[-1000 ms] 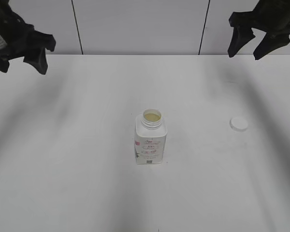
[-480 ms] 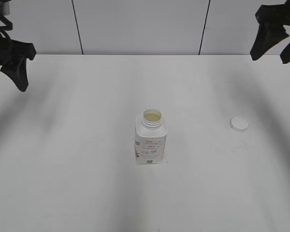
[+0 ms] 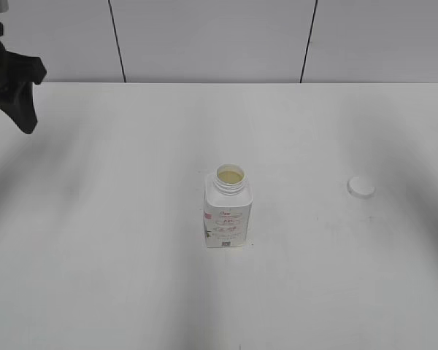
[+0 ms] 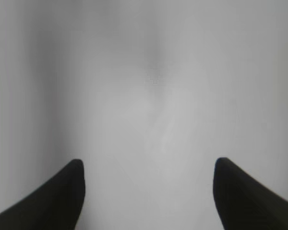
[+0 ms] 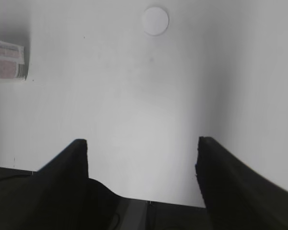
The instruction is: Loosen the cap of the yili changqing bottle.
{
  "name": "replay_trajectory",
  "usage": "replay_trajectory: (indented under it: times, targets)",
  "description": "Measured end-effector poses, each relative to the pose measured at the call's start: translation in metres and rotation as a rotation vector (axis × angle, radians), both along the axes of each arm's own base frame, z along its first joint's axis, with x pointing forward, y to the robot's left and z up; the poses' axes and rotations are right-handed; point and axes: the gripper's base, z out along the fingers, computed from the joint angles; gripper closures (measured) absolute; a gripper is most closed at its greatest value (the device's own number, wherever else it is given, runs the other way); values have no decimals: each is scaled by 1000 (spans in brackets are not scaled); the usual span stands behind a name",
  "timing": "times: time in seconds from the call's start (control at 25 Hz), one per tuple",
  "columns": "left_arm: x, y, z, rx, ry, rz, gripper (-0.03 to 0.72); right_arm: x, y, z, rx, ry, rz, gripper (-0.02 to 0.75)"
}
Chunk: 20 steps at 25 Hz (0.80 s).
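Observation:
The yili changqing bottle (image 3: 228, 213) stands upright in the middle of the white table, its neck open and pale liquid showing inside. A corner of the bottle (image 5: 7, 60) shows at the left edge of the right wrist view. The cap (image 3: 360, 187) lies flat on the table, well to the right of the bottle, and the cap (image 5: 155, 20) shows again near the top of the right wrist view. My left gripper (image 4: 149, 165) is open over bare table, with nothing between its fingers. One dark fingertip (image 3: 18, 91) of it shows at the far left. My right gripper (image 5: 141, 143) is open and empty.
The white table (image 3: 117, 240) runs back to a pale panelled wall (image 3: 204, 36). Only the bottle and the cap stand on the table.
Both arms have drawn back outward. The right gripper has left the exterior view at the upper right. The left one has slid further to the left edge. Bottle and cap have not moved.

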Motion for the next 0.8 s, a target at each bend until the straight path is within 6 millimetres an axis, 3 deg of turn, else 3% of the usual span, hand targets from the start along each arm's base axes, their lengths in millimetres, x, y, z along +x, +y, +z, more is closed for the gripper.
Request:
replay_trajectory:
  times: [0.36, 0.48, 0.8]
  targets:
    - [-72, 12, 36, -17, -109, 0, 249, -110, -10, -1, 20, -126, -20, 184]
    - [-94, 15, 46, -33, -153, 1, 249, -154, -14, 1, 33, -246, -19, 184]
    - [-144, 18, 77, -124, -305, 0, 272, -223, -21, -25, 53, -436, -17, 184]
